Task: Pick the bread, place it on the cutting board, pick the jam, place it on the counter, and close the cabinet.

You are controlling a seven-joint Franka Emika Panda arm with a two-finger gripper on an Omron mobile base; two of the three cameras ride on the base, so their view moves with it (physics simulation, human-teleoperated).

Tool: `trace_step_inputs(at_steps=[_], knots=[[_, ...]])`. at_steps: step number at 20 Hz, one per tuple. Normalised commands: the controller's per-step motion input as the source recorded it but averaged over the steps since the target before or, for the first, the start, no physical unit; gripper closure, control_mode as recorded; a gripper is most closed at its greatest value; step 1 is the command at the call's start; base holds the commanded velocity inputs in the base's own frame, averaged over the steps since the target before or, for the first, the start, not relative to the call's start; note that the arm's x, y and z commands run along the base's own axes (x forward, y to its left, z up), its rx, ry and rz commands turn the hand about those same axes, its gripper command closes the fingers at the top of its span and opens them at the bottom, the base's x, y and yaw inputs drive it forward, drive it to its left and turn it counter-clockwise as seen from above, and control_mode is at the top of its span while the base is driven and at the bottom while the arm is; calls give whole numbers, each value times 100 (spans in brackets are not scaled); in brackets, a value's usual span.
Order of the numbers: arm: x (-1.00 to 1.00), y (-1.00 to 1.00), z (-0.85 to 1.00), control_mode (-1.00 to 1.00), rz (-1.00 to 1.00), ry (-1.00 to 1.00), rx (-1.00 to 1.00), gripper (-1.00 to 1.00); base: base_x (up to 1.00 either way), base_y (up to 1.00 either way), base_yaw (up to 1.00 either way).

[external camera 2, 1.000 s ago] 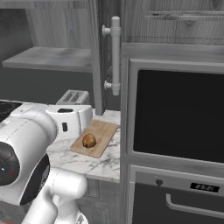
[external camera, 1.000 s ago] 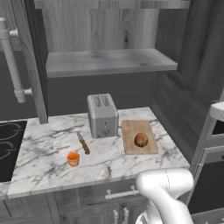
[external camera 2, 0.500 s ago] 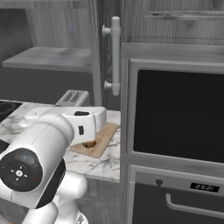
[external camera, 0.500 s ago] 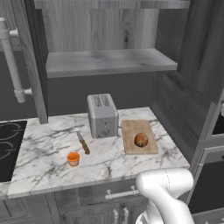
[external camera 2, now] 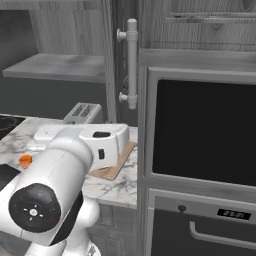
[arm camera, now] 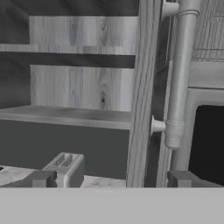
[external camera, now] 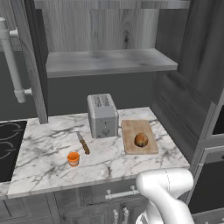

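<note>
- Marble counter (external camera: 48, 148) carries, from left to right, the jam (external camera: 73, 158), a knife (external camera: 83, 143), a toaster (external camera: 102, 115) and the cutting board (external camera: 132, 131).
- Jam stands near the front edge, just left of the knife.
- Bread (external camera: 141, 140) sits on the cutting board.
- Cabinet door (arm camera: 141, 94) stands open, edge-on, handle (arm camera: 180, 72) beside it.
- Gripper (arm camera: 111, 178) faces that edge, its 2 tips spread wide, holding nothing.

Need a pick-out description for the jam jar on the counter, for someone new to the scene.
Start at the white marble counter with grey veins, then find the silver two-slot toaster at its back. In front and to the left of it, past the brown-handled knife, stands the small squat orange jam jar. It is the only orange thing there.
</note>
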Motion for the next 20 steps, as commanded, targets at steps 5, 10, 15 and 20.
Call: trace_step_inputs(at_steps=[5, 10, 15, 20], knots=[[-1, -14, 0, -100, 0, -16, 0, -100, 0, 0, 0], [9, -15, 0, -100, 0, -5, 0, -100, 0, 0, 0], [30, -17, 0, -100, 3, 0, 1, -100, 0, 0, 0], [27, -17, 0, -100, 4, 0, 1, -100, 0, 0, 0]])
